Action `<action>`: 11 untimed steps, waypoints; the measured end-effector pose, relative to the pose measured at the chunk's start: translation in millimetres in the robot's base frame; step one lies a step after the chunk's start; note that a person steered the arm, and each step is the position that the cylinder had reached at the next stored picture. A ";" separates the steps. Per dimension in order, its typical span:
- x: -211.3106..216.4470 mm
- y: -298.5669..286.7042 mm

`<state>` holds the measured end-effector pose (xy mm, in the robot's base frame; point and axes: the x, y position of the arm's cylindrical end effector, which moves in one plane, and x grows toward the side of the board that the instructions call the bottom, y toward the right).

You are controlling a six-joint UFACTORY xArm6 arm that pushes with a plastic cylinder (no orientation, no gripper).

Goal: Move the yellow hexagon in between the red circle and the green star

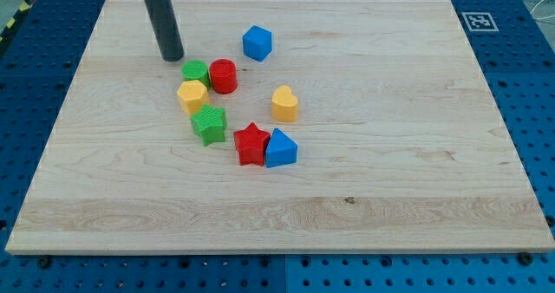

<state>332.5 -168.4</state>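
Note:
The yellow hexagon (192, 95) lies left of the board's centre. The red circle (223, 75) stands just up and right of it, and the green star (209, 123) just below it. A green circle (195, 71) touches the red circle's left side and sits right above the hexagon. My tip (173, 57) rests on the board up and to the left of the green circle, a short gap away from it and apart from the hexagon.
A blue cube (257, 43) lies toward the view's top. A yellow heart (284, 103) lies near the centre. A red star (251, 143) and a blue triangle (280, 148) touch each other below it. The wooden board (416, 154) has a marker tag (478, 21) at its top right corner.

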 end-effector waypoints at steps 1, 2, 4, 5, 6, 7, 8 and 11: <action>9.4 -10.2; 27.2 -11.7; 68.5 -11.7; 84.8 -10.5; 86.1 -2.2; 81.6 18.4; 81.5 37.8; 81.5 44.9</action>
